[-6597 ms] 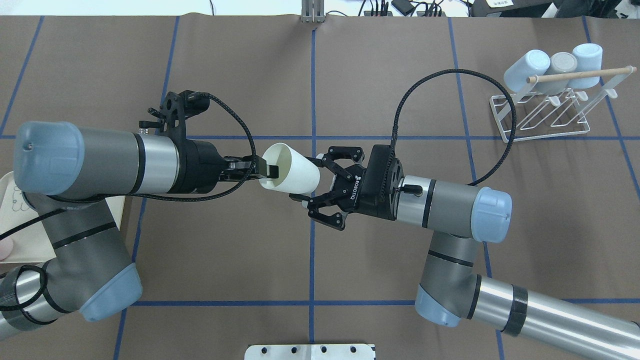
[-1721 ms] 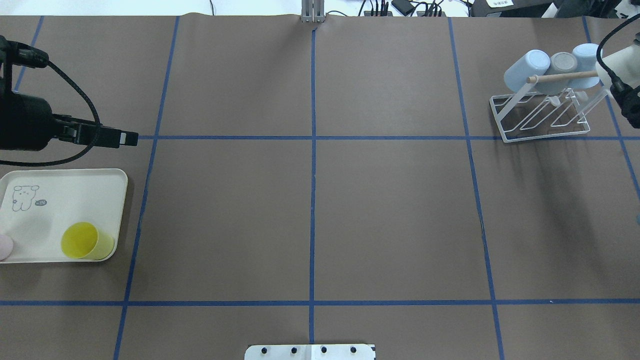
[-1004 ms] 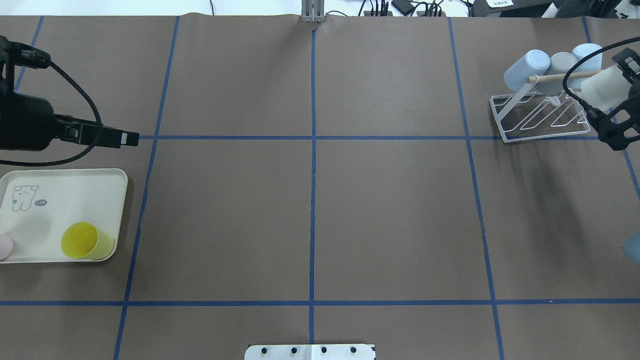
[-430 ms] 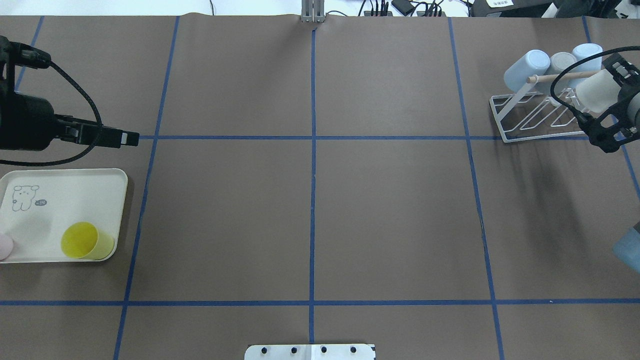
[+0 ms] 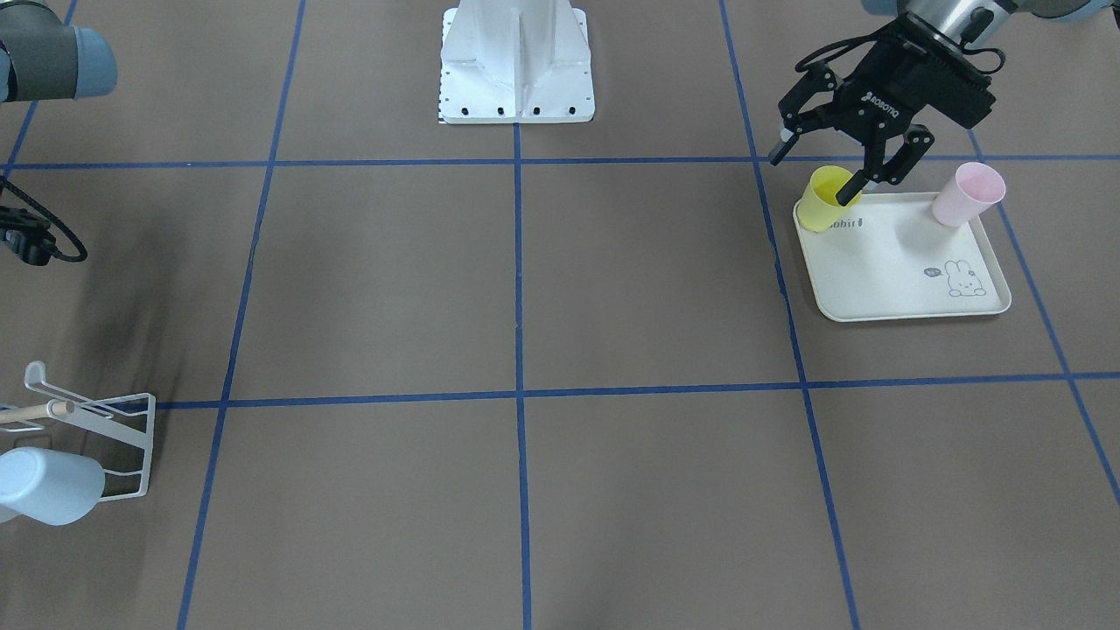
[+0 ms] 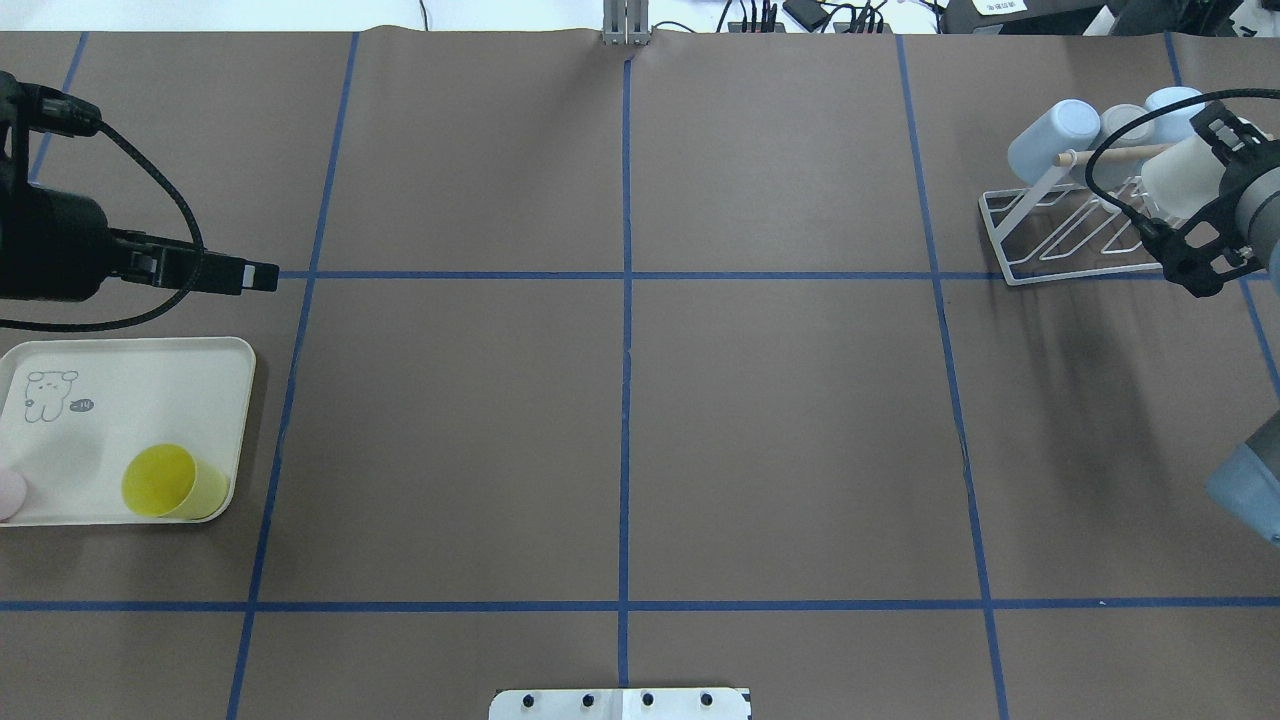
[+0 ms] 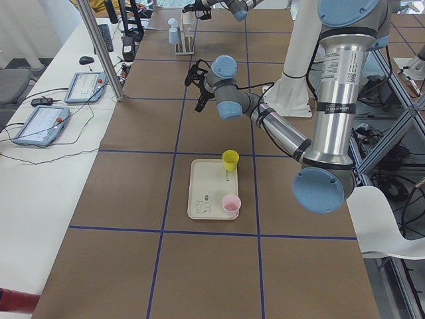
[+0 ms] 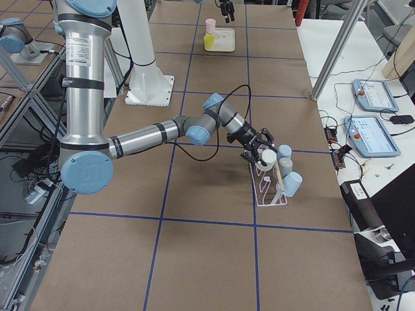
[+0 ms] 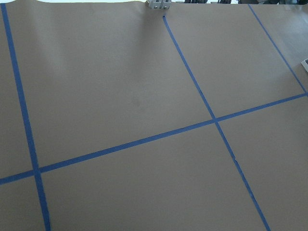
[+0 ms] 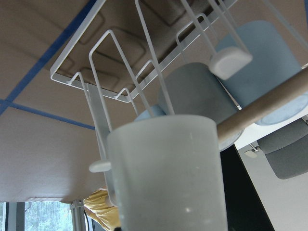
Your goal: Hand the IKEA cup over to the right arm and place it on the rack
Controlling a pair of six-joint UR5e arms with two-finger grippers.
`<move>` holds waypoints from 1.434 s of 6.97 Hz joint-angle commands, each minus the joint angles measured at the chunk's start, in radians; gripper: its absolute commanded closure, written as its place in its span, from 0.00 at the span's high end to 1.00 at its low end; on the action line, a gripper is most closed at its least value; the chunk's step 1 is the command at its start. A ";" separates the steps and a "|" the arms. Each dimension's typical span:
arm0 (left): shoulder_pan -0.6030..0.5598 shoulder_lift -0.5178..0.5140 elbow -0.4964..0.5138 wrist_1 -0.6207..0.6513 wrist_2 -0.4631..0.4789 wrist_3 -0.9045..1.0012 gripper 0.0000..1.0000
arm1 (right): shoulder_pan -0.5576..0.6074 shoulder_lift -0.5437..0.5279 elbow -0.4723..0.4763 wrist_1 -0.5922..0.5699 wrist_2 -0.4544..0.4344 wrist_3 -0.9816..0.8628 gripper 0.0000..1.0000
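Observation:
The white IKEA cup (image 6: 1172, 180) (image 6: 1185, 190) is held in my right gripper, whose fingers are shut on it at the rack's right end. The white wire rack (image 6: 1010, 240) with its wooden dowel (image 6: 1110, 153) stands at the far right. In the right wrist view the cup (image 10: 168, 178) fills the bottom, with the rack's wires (image 10: 96, 96) and a white-tipped peg (image 10: 101, 166) just beside it. Whether the cup is over a peg I cannot tell. My left gripper (image 5: 815, 171) hangs open and empty high up, just off the tray's far right corner.
Three cups hang on the rack: light blue (image 6: 1050, 140), grey (image 6: 1125, 125) and blue (image 6: 1170, 100). A cream rabbit tray (image 5: 892, 271) holds a yellow cup (image 5: 824, 199) and a pink cup (image 5: 967, 192). The robot's base plate (image 5: 516, 96) is at the table's edge.
The cup passed from the left gripper to the right. My right gripper has carried it rightward from the table's middle onto the rack's end. The left arm has stayed still lately.

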 commanded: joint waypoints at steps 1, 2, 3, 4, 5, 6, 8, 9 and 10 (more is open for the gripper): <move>0.001 -0.001 -0.003 0.000 0.000 -0.007 1.00 | -0.003 0.003 -0.007 0.001 -0.010 0.001 0.00; 0.001 -0.002 -0.003 0.000 0.000 -0.007 1.00 | -0.021 0.003 -0.013 0.001 -0.036 0.003 0.00; 0.001 -0.002 -0.003 0.000 0.000 -0.009 1.00 | -0.029 0.003 -0.019 0.001 -0.046 0.005 0.00; 0.001 -0.002 -0.003 0.000 0.000 -0.009 1.00 | -0.034 0.003 -0.020 0.001 -0.046 0.014 0.00; 0.001 -0.002 -0.003 0.000 -0.002 -0.009 1.00 | -0.038 0.003 -0.032 0.002 -0.050 0.017 0.38; 0.001 -0.001 -0.002 0.000 0.000 -0.009 1.00 | -0.045 0.003 -0.033 0.001 -0.069 0.011 0.54; 0.001 -0.002 0.000 0.000 0.000 -0.009 1.00 | -0.055 0.003 -0.033 0.001 -0.083 0.011 0.84; 0.001 -0.002 0.000 0.000 0.000 -0.009 1.00 | -0.057 0.005 -0.035 0.001 -0.084 0.009 0.97; 0.001 -0.002 0.000 0.000 0.000 -0.009 1.00 | -0.055 0.005 -0.032 0.002 -0.086 0.009 0.99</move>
